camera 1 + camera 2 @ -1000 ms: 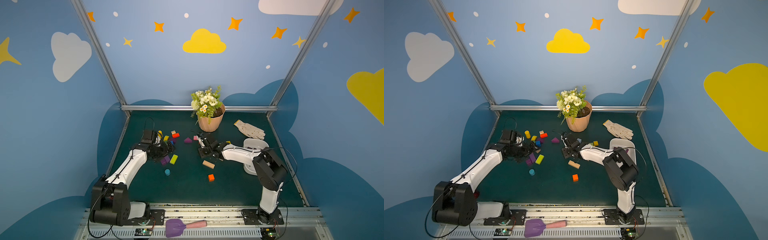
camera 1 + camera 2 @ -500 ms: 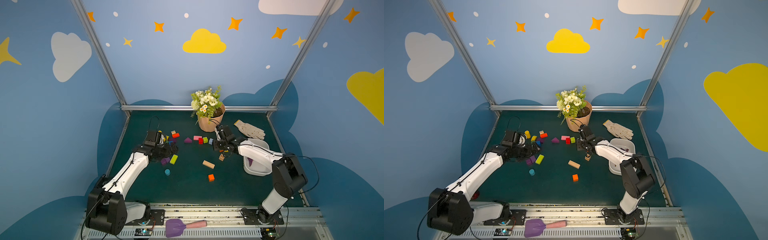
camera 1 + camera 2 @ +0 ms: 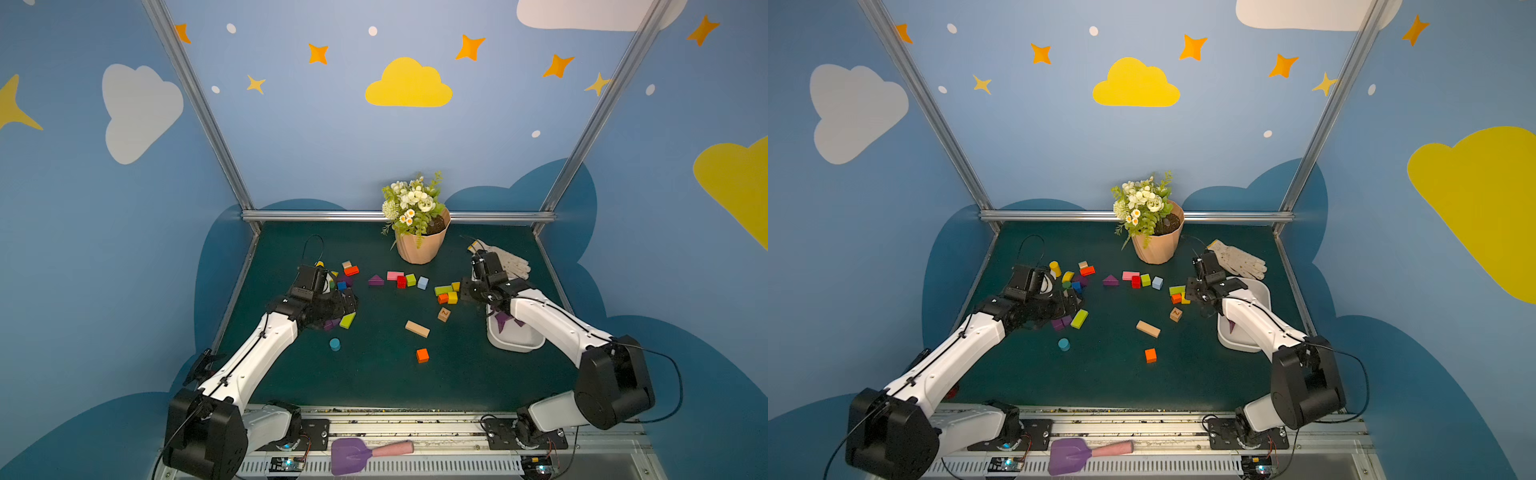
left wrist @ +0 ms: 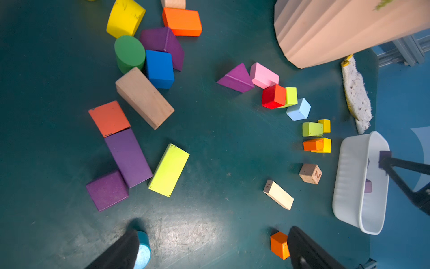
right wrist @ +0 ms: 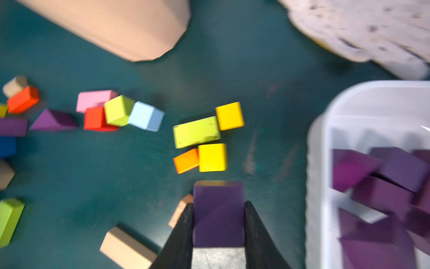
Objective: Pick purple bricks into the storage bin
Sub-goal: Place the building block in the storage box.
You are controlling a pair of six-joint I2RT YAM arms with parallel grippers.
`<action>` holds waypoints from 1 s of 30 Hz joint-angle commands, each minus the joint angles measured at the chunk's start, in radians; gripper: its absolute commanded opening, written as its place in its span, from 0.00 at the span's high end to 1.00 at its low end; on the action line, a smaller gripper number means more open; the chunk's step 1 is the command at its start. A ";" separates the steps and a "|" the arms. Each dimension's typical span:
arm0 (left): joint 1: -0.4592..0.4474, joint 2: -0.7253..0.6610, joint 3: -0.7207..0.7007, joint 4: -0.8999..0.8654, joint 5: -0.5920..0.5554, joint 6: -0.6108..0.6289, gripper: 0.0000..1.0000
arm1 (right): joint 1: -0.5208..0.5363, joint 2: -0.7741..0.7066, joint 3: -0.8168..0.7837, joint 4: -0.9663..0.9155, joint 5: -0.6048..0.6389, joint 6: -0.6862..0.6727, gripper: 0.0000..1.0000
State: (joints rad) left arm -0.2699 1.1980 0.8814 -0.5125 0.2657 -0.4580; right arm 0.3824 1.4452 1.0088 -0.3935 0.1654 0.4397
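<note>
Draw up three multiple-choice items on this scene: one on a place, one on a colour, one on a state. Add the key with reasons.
1. Where is the purple wedge?
A. on the front rail
B. on the mat, beside the pink block
C. against the back wall
2. What colour is the brick held by the right gripper?
A. yellow
B. orange
C. purple
3. How is the left gripper?
A. open, empty
B. shut on a block
C. shut, empty
Key: 1 B, the left wrist view shows it next to the pink block; 2 C, the right wrist view shows purple between the jaws; 3 A, its jaws stand wide apart, gripping nothing.
</note>
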 commanded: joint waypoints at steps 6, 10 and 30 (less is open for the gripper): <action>-0.042 -0.053 -0.032 0.041 -0.081 0.051 0.00 | -0.181 -0.082 -0.069 -0.029 -0.047 0.099 0.69; -0.064 -0.092 -0.067 0.090 -0.088 0.068 0.00 | -0.252 -0.101 -0.099 -0.022 -0.069 0.118 0.69; -0.155 -0.161 -0.134 0.161 -0.112 0.153 0.00 | -0.465 0.014 -0.087 0.002 -0.149 0.101 0.68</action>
State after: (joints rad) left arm -0.4198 1.0340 0.7460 -0.3614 0.1642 -0.3256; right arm -0.0776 1.4284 0.8917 -0.3969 0.0387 0.5518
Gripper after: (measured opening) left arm 0.999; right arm 0.326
